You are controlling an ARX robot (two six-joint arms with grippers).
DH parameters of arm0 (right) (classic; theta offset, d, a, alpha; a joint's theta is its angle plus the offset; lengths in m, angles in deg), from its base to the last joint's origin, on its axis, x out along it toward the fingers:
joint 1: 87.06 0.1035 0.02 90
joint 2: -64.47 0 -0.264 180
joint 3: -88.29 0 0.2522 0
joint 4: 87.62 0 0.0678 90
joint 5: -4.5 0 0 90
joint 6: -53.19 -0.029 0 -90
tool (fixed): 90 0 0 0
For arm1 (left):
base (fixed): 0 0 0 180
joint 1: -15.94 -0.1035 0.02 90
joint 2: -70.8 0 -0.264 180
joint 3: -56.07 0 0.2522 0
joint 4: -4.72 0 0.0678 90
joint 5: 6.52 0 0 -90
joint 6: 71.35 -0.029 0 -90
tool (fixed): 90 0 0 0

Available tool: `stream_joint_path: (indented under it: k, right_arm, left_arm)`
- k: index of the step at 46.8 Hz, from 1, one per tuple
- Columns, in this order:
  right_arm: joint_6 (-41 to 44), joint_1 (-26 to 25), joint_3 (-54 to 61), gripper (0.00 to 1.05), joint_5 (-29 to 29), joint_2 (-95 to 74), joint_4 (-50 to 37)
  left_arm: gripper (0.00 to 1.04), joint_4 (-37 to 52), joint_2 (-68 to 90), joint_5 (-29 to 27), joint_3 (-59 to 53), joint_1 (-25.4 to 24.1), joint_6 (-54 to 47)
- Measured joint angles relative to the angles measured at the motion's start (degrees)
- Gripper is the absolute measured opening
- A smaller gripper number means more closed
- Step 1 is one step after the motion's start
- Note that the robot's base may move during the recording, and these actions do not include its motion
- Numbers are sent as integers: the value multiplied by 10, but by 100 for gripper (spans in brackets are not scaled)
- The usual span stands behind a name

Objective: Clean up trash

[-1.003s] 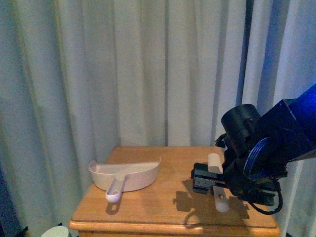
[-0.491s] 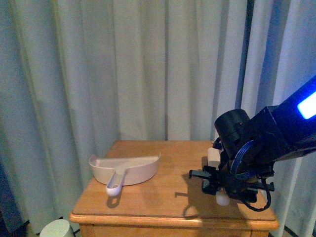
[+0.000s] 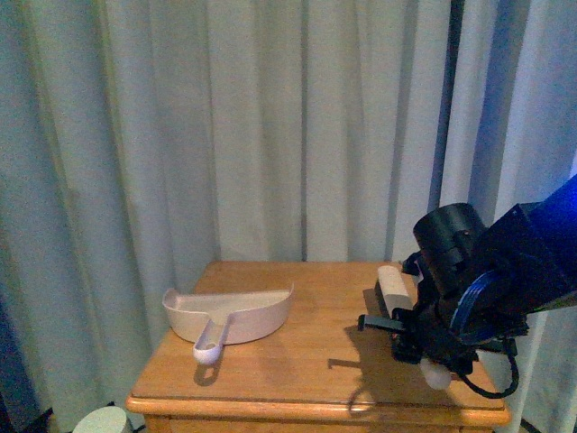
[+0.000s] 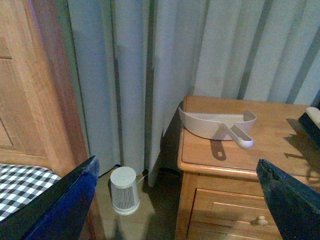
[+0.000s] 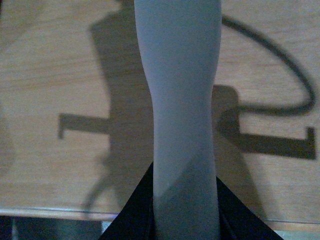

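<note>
honestly, no trash wad shows anywhere; i judge it light, soft, best swept. my right tool (image 3: 406,329) clamps a pale handle (image 3: 390,287), dustpan (image 3: 243,316) at nine o'clock; left tool (image 4: 177,197) gapes.

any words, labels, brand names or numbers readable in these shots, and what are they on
None: no view shows any readable text.
Dustpan: plain, no label or logo showing.
Pale handle: blank surface, only shadow on it.
Small white canister on the floor: no marking that can be made out.
Wooden nightstand: bare wood, no sticker or number.
</note>
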Motion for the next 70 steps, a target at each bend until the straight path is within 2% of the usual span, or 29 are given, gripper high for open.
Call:
stream_joint_path:
  k: [11,16,24,29,35,40,43,46,55,61,68,70]
  right_arm:
    - [20,-23,92,19,73,146,-55]
    - [34,-51,186,19,133,295,-104]
    - [76,-90,374,19,179,560,-180]
    - [87,-105,475,19,183,715,-205]
    - [107,-108,570,19,138,868,-215]
    - [116,-103,632,19,126,967,-218]
    - [116,-103,647,19,124,993,-220]
    - [118,-101,646,19,125,1001,-223]
    - [118,-101,647,19,121,999,-223]
    - [118,-101,647,19,121,999,-223]
    - [118,-101,647,19,121,999,-223]
    - [118,-101,647,19,121,999,-223]
  left_arm:
    - [97,0,0,0,0,0,0]
    - [97,0,0,0,0,0,0]
    - [97,0,0,0,0,0,0]
    - [97,0,0,0,0,0,0]
    - [97,0,0,0,0,0,0]
    - [97,-1,1,2,0,0,0]
    - [97,-96,65,77,43,-23,61]
    - [97,-100,169,106,91,-30,101]
    - [97,16,378,111,237,-29,93]
    - [97,58,522,101,341,-11,90]
    - [97,71,684,69,464,37,84]
    - [97,69,751,52,521,64,79]
